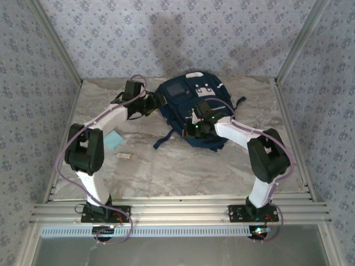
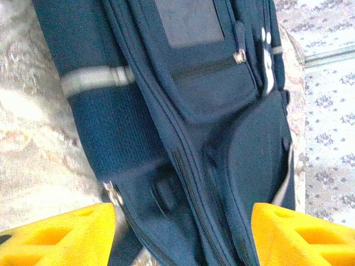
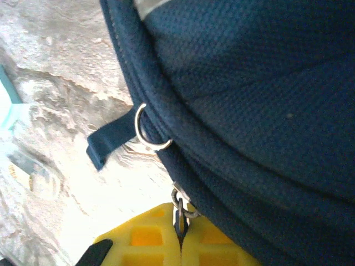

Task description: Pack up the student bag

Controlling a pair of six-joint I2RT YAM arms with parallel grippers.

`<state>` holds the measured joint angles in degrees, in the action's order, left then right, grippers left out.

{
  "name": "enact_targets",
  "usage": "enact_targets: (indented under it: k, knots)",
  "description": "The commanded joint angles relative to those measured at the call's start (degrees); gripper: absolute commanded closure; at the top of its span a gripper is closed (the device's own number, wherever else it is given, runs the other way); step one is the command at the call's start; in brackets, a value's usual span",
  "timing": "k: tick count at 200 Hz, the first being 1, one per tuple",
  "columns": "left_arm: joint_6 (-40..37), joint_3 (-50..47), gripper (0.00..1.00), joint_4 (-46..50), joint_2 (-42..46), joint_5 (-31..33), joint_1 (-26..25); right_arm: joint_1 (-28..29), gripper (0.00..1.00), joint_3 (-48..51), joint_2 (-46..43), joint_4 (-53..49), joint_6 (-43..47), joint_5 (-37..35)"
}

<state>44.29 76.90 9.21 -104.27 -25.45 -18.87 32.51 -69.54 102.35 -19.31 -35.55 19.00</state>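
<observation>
R gripper (image 3: pixel 180 233) has its jaws pinched shut on the zipper pull (image 3: pixel 178 200) of the backpack (image 3: pixel 249 83), prob. to run the zip open for packing, while L gripper (image 2: pixel 183 221) holds jaws wide w/ the bag's side just ahead of the gap (looks ready to steady it).

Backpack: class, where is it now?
Top view: backpack at far centre of the table, between left gripper and right gripper, which pinches its zipper pull.
</observation>
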Motion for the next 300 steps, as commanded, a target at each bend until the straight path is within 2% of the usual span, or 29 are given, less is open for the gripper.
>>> enact_targets:
  k: [1,73,117,125,132,154,186,229,273,300]
  knots:
    - [4.98,-3.65,0.34,-4.30,1.72,-0.21,-2.28,1.76,1.00,-2.61,1.93,6.85,-2.50,3.45]
    - [11.19,-2.63,0.43,-11.71,-5.66,-1.72,-6.97,3.79,1.00,-2.56,0.89,9.64,-3.82,4.22]
    - [13.13,-6.10,0.49,-14.37,-7.73,-1.60,-8.46,3.96,1.00,-1.21,-0.70,9.74,-3.50,3.92]
    - [13.36,-6.41,0.54,-15.17,-8.07,-1.29,-8.46,4.16,1.00,-1.30,-0.73,9.69,-3.38,4.26]
    - [13.28,-6.42,0.63,-15.69,-8.41,-0.81,-8.55,4.35,1.00,-1.45,-0.67,9.67,-3.47,4.52]
    - [13.45,-5.45,1.00,-16.67,-9.87,-0.41,-8.55,4.55,1.00,-1.87,-0.81,7.20,-2.58,4.68]
    - [11.12,-3.83,1.00,-14.43,-9.67,-0.70,-7.73,3.19,1.00,0.01,-3.35,-4.76,3.94,-0.52]
    - [7.89,-2.24,1.00,-10.93,-8.93,-1.62,-6.27,-3.06,1.00,7.34,-9.95,-17.13,10.16,-4.38]
    - [6.06,-1.33,1.00,-8.93,-8.42,-2.22,-5.92,-13.07,1.00,11.25,-16.38,-21.50,14.37,-7.47]
    - [4.33,-1.05,1.00,-7.61,-7.58,-3.45,-5.82,-20.18,1.00,11.45,-16.77,-20.62,18.04,-9.95]
